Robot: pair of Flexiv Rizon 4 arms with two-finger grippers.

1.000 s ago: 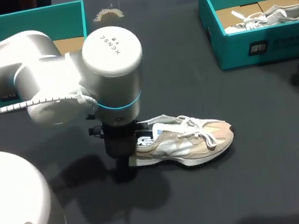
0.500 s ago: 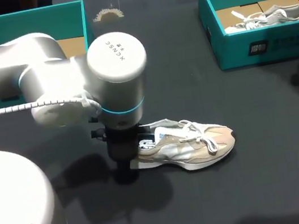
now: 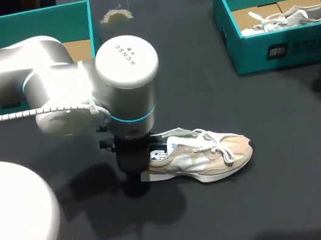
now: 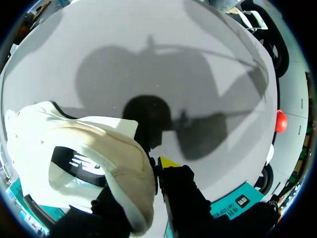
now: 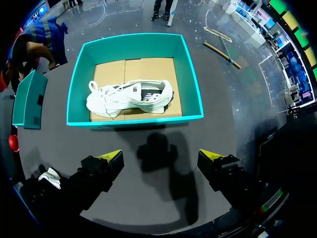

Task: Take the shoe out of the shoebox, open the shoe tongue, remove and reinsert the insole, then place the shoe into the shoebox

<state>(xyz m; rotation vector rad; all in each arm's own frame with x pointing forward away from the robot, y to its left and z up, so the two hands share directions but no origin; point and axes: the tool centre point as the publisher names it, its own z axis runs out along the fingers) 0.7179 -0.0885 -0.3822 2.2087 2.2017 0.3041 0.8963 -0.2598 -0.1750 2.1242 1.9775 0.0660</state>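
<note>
The shoe (image 3: 204,157) is held at its heel by the left gripper (image 4: 156,166); both were shifted slightly rightward within 1 s. The right gripper (image 5: 161,157) is spread wide before the shoebox (image 5: 133,120).

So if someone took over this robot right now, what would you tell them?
Left gripper: shut on the heel of the shoe, which stands upright on the table.
Right gripper: open, empty, before the right shoebox, which holds a second shoe.
Done: shoe is out of its box.
Left: likely tongue, insole out and back, then boxing the shoe.
</note>
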